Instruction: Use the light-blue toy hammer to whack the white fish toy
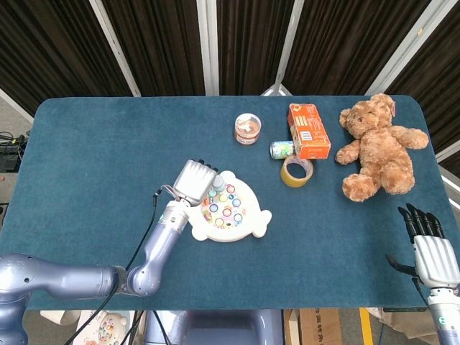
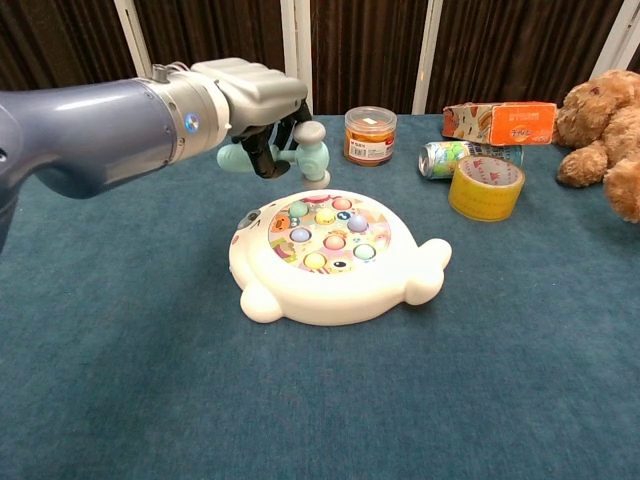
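Observation:
The white fish toy (image 1: 230,209) (image 2: 335,258) lies mid-table, its top studded with several coloured buttons. My left hand (image 1: 195,180) (image 2: 250,95) grips the light-blue toy hammer (image 2: 300,154) by its handle. The hammer's head (image 1: 217,184) hangs just above the fish toy's far left part, not touching it. My right hand (image 1: 431,251) is held above the table's near right corner, fingers extended and apart, holding nothing; it is outside the chest view.
At the back stand a clear jar (image 1: 247,128) (image 2: 370,134), an orange box (image 1: 308,130) (image 2: 498,121), a lying can (image 1: 282,149) (image 2: 452,157) and a yellow tape roll (image 1: 296,170) (image 2: 486,186). A brown teddy bear (image 1: 377,146) (image 2: 606,130) sits at the right.

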{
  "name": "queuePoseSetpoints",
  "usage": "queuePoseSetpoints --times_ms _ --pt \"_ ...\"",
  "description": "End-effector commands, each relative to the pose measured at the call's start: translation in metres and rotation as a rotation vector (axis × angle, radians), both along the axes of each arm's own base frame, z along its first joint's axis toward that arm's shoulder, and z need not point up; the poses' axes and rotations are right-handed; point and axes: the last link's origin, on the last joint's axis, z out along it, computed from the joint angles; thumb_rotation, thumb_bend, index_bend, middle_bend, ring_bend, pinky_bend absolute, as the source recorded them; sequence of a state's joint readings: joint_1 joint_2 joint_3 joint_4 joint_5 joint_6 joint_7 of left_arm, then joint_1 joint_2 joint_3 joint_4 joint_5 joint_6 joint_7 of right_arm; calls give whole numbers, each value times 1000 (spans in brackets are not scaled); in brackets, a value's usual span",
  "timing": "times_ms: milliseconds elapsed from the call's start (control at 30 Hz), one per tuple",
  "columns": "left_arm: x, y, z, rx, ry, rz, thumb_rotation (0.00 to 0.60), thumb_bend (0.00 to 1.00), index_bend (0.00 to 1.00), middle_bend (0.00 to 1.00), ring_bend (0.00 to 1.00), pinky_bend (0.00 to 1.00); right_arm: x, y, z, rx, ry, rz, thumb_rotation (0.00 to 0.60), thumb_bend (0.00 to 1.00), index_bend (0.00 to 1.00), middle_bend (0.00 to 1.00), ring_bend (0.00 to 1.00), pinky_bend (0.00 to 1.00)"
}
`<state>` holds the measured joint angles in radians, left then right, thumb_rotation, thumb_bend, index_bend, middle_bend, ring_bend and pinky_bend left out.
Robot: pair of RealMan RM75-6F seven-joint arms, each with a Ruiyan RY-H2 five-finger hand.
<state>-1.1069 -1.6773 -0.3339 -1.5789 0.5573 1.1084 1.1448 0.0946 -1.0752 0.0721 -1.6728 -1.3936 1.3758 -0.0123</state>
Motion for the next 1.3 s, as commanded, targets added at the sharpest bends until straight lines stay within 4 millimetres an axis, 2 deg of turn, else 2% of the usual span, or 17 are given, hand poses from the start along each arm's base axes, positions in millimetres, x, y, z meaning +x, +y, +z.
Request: queuePoseSetpoints --times_ms 33,533,1000,1300 --pt "-1 0 -2 -2 13 5 600 625 654 493 382 537 0 0 0 1 -2 -1 600 233 0 0 0 0" --pt "-13 2 1 10 21 26 600 625 654 496 385 537 1 1 0 5 -4 -2 600 234 0 0 0 0" --pt "-34 0 -12 -13 65 50 600 625 654 497 385 537 1 0 -1 10 -11 -7 600 234 0 0 0 0" --pt "-29 0 -11 -8 38 33 600 625 654 497 385 537 1 0 -2 11 -12 -9 600 233 0 0 0 0"
